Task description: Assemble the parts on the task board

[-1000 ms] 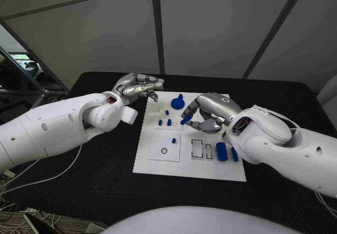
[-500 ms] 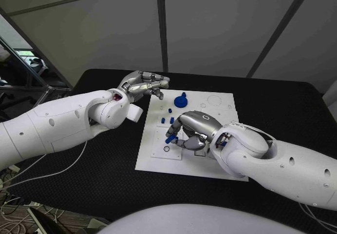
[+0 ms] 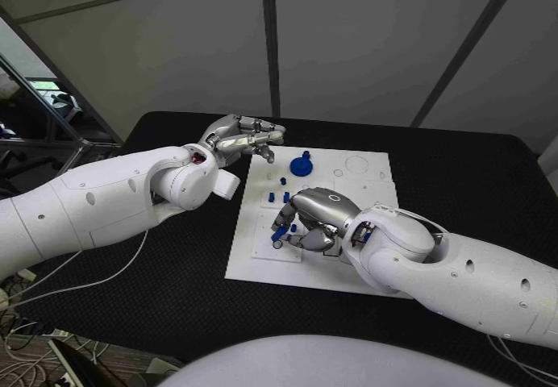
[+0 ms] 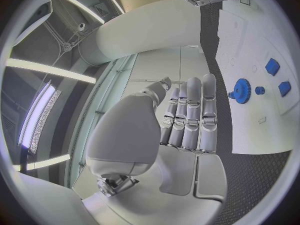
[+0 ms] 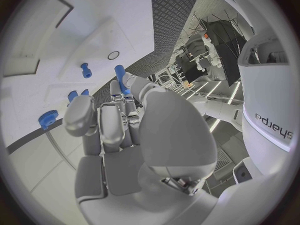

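The right hand (image 3: 312, 218) is hovering low over the near-left part of the task board (image 3: 370, 193), pinching a slim blue peg (image 3: 278, 235) between its fingertips; the peg's lower end is pointing down at the raised white block there. In the right wrist view the same blue peg (image 5: 120, 78) is standing out past the fingers (image 5: 111, 116), with a small blue pin (image 5: 85, 70) standing upright on the board beyond it.

Compared with a second ago, the right hand has travelled from the board's middle toward its near-left area, carrying the peg along; in the last half second it has shifted only slightly further left and down.

The left hand (image 3: 242, 138) is staying just off the board's far-left corner, holding nothing, its fingers loosely curled yet apart. The blue gear (image 3: 301, 167) is sitting on the far part of the board, near that hand, where it lay before. Three small blue studs (image 3: 276, 197) are standing between the gear and the right hand.
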Motion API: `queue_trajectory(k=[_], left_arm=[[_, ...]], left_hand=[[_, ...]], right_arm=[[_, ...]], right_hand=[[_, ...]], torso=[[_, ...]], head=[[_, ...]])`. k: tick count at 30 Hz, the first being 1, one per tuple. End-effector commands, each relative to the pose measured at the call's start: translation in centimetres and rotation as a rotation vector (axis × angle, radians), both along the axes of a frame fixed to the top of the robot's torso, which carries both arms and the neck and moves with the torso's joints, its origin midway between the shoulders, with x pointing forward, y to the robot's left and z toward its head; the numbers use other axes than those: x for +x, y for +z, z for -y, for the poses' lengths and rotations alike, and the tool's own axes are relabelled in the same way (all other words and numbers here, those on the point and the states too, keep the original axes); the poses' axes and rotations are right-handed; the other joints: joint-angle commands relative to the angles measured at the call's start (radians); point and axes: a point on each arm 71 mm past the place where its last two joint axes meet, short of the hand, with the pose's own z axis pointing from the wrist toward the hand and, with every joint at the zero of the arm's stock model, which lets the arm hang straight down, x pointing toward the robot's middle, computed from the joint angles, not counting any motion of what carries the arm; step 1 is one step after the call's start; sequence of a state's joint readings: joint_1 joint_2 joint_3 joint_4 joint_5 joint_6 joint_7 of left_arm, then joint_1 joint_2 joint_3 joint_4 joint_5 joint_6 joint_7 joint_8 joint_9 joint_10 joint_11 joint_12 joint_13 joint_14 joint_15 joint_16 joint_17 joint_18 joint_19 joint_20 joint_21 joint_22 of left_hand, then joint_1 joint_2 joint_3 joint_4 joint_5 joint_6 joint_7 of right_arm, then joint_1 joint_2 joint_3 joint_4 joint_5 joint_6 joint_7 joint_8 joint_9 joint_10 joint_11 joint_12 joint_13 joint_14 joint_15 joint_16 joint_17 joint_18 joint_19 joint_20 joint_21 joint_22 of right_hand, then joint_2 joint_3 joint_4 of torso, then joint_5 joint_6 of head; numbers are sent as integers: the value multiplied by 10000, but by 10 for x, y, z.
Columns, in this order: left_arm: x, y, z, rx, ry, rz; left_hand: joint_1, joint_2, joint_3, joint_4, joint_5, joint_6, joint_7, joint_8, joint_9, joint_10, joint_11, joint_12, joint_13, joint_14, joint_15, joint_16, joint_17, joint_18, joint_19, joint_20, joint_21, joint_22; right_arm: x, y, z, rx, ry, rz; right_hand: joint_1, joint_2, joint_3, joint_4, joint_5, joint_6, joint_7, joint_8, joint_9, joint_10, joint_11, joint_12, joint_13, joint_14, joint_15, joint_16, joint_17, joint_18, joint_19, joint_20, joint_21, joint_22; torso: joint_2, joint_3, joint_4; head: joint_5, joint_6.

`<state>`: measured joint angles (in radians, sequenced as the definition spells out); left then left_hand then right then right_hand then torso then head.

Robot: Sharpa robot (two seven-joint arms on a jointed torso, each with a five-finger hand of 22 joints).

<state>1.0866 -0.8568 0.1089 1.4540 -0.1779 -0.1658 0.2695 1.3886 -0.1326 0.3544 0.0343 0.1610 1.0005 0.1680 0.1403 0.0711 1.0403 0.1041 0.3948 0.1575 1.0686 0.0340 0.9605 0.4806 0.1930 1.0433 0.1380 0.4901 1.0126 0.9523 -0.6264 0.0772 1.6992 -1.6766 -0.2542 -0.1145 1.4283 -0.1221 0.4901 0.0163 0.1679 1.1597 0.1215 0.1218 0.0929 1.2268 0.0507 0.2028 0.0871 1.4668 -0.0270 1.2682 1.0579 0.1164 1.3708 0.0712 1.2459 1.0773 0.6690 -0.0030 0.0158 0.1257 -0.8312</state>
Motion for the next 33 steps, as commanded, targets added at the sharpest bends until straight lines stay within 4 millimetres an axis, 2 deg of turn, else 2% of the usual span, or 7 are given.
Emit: queue_trajectory(k=[1, 12, 33], left_arm=[[0, 1, 1, -78, -132, 14], [0, 1, 2, -80, -146, 8], [0, 1, 1, -78, -162, -1]], left_hand=[[-4, 113, -57, 15, -19, -15, 50, 35, -3, -74, 7, 50, 9, -55, 8, -43, -16, -108, 82, -20, -56, -9], [-4, 113, -57, 15, -19, -15, 50, 35, -3, -74, 7, 50, 9, -55, 8, -43, -16, -108, 82, -20, -56, -9], [-5, 120, -74, 20, -20, -27, 56, 33, -4, -86, 12, 56, 11, -57, 11, -46, -18, -108, 87, -18, -70, -22]], right_arm=[[-1, -1, -2, -228, 258, 50], [-1, -5, -1, -600, 249, 116], [-2, -17, -6, -1217, 269, 153]], right_hand=[[17, 71, 1, -50, 47, 11, 44, 28, 69, 38, 10, -13, 15, 259, -48, 40, -3, -165, 68, -12, 44, 3], [17, 72, 1, -55, 57, 9, 47, 27, 69, 36, 12, -17, 16, 257, -46, 33, -15, -163, 63, -11, 37, -8], [13, 74, -1, -59, 68, 6, 50, 25, 70, 34, 16, -23, 17, 254, -43, 29, -26, -162, 60, -10, 35, -11]], torso=[[3, -4, -8], [-8, -3, -4], [-9, -6, -4]], head=[[16, -40], [20, -123], [72, -189]])
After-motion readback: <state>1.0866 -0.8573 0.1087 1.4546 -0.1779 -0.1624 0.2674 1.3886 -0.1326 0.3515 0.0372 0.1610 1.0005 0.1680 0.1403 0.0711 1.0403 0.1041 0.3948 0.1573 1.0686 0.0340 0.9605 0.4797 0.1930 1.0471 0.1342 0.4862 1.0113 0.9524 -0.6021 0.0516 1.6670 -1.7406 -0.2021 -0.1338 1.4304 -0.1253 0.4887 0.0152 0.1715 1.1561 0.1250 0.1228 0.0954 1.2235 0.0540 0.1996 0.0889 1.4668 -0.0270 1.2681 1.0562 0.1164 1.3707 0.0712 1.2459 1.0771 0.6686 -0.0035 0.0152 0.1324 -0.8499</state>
